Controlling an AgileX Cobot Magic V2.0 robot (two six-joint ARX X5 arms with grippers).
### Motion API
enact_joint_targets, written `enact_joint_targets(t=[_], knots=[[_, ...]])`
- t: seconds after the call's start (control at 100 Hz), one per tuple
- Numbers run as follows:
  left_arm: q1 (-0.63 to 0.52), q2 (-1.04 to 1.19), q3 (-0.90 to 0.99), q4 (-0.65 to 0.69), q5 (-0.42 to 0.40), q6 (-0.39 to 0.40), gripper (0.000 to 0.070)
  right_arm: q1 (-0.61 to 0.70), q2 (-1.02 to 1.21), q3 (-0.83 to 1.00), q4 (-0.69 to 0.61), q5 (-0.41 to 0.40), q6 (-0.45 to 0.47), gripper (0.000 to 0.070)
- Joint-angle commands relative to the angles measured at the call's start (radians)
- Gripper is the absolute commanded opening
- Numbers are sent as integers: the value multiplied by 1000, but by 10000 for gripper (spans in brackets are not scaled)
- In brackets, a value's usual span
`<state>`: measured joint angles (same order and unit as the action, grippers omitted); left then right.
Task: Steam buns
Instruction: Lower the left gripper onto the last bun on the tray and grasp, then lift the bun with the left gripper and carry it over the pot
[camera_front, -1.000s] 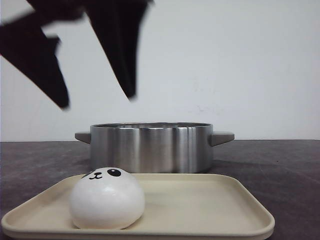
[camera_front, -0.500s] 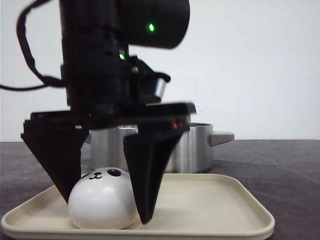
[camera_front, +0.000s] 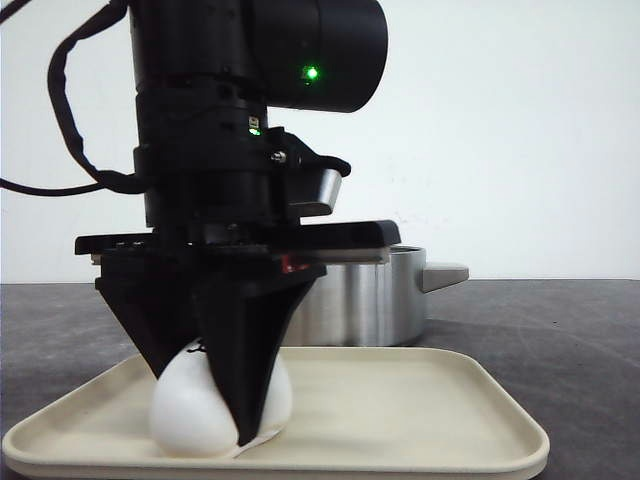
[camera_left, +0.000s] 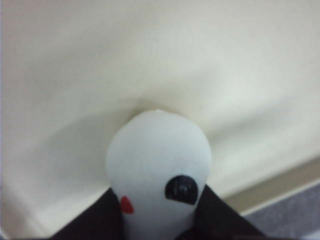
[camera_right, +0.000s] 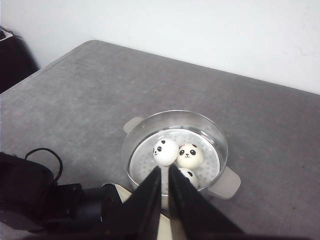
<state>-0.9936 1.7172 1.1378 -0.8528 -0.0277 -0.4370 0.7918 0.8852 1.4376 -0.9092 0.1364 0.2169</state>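
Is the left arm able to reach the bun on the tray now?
Likely yes: the left gripper is already closed around the bun on the tray, with nothing between them.

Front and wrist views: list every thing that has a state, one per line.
Left gripper: fingers shut on the bun on the tray.
Right gripper: fingers nearly together, holding nothing.
Bun on the tray: squeezed, resting on the tray.
Pot: uncovered, three buns inside.
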Motion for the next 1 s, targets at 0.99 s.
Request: enact_joint_targets(t=[0.99], knots=[[307,66,330,225,-68,148,8,10,9,16,11,0,-15,17]])
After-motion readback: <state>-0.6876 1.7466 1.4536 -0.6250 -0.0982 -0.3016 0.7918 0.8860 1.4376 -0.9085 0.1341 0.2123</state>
